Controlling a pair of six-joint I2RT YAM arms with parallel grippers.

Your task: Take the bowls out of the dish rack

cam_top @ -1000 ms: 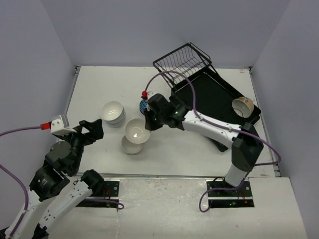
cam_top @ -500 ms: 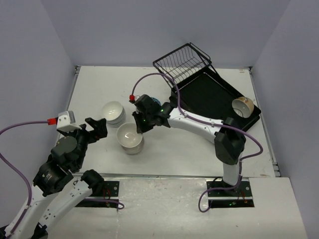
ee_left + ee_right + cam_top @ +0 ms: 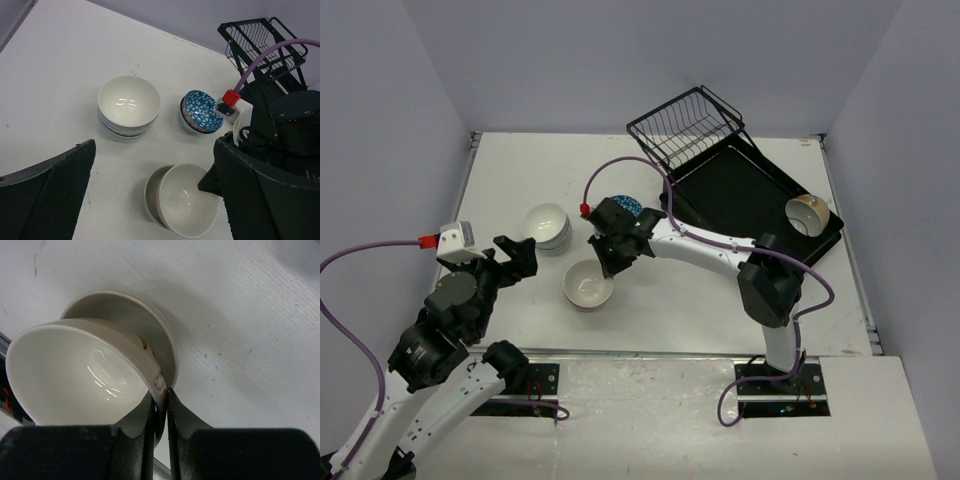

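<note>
My right gripper (image 3: 611, 262) is shut on the rim of a cream bowl (image 3: 75, 375), which sits tilted inside a second cream bowl (image 3: 147, 327) on the table. The pair also shows in the top view (image 3: 588, 287) and in the left wrist view (image 3: 190, 207). My left gripper (image 3: 516, 257) is open and empty, left of that pair. A stack of white bowls (image 3: 548, 225) and a blue-patterned bowl (image 3: 620, 207) stand on the table. The dish rack (image 3: 740, 185) lies at the back right with one cream bowl (image 3: 807, 213) at its right end.
The tilted black wire basket (image 3: 684, 124) stands at the far end of the rack. The right arm stretches from the near right across the table's middle. Walls close the table on the left, back and right.
My right gripper has carried the cream bowl left and down until it rests in the other cream bowl. The blue-patterned bowl is now uncovered. The left gripper has edged forward a little.
</note>
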